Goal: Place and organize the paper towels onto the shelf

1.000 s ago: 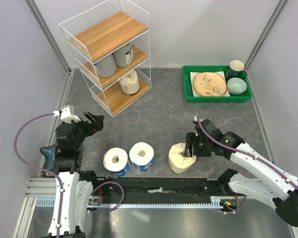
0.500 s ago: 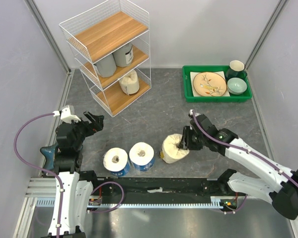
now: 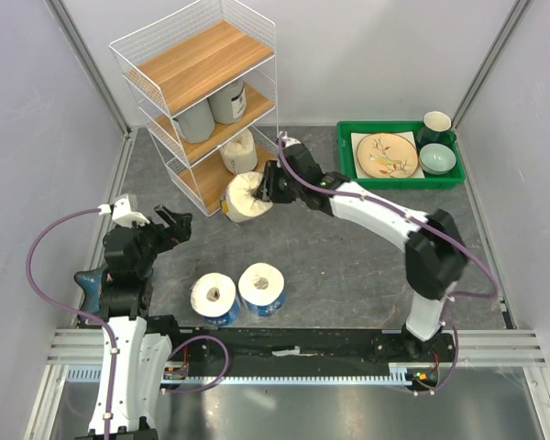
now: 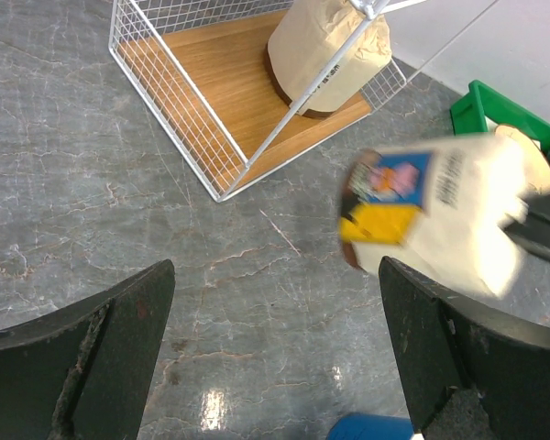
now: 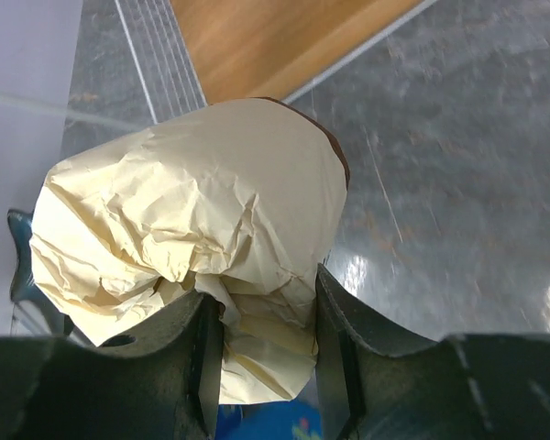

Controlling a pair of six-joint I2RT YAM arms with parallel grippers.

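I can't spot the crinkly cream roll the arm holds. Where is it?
Top view, left of centre: the cream roll sits in the right gripper, just in front of the bottom level of the shelf, near a second cream roll.

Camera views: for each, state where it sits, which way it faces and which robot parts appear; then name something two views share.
Top external: high behind the robot, looking down at the table, shelf, left arm, right arm.
Left wrist: on the left arm, facing the shelf's bottom tier; the open left gripper frames the view.
Right wrist: on the right arm, looking along the right gripper, shut on the cream roll.
Shared: both wrist views show that roll.
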